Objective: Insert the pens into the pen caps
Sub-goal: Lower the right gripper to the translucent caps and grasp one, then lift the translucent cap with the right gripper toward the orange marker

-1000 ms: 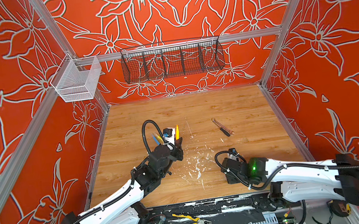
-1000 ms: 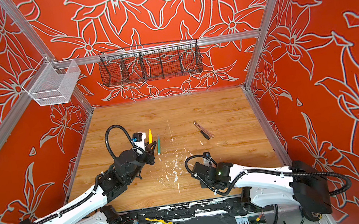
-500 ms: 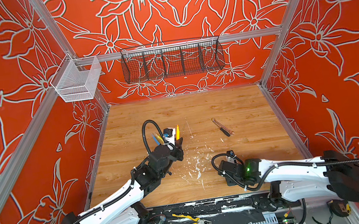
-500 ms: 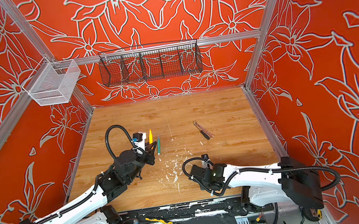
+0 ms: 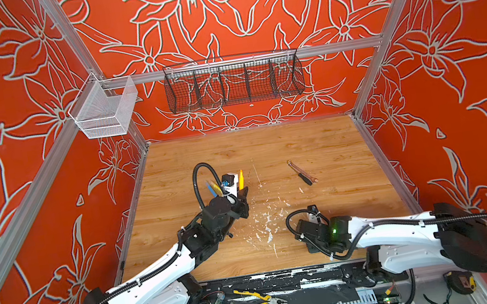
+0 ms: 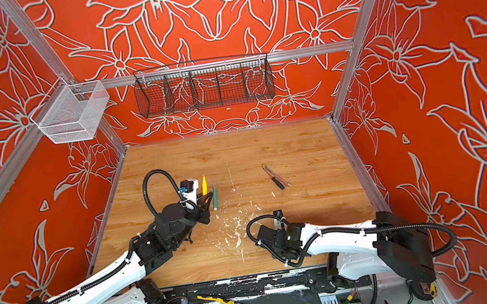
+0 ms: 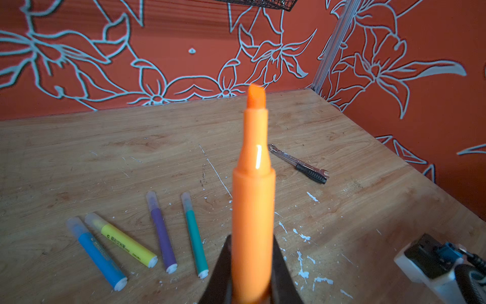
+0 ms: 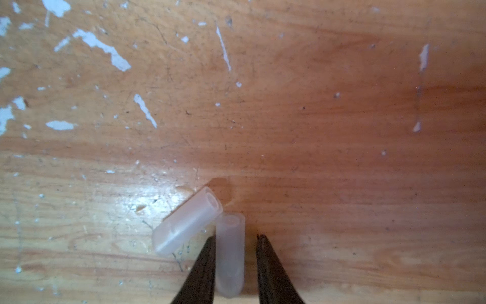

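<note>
Right wrist view: the right gripper (image 8: 236, 237) stands narrowly spread astride a clear pen cap (image 8: 230, 258) on the bench (image 8: 342, 131), one jaw touching it, the other just clear; a second cap (image 8: 186, 221) lies slanted against its open end. In the left wrist view the left gripper (image 7: 251, 240) pinches the uncapped orange pen (image 7: 253, 184); beyond it lie the blue pen (image 7: 97, 252), yellow pen (image 7: 123, 242), purple pen (image 7: 161, 234) and green pen (image 7: 194, 234), capped.

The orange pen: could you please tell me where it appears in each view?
In a top view: orange pen, left of centre.
In a top view: likewise left of centre.
Left wrist: centre, close to the lens.
Right wrist: not in it.
Shared landmark: dark-handled metal tool.
</note>
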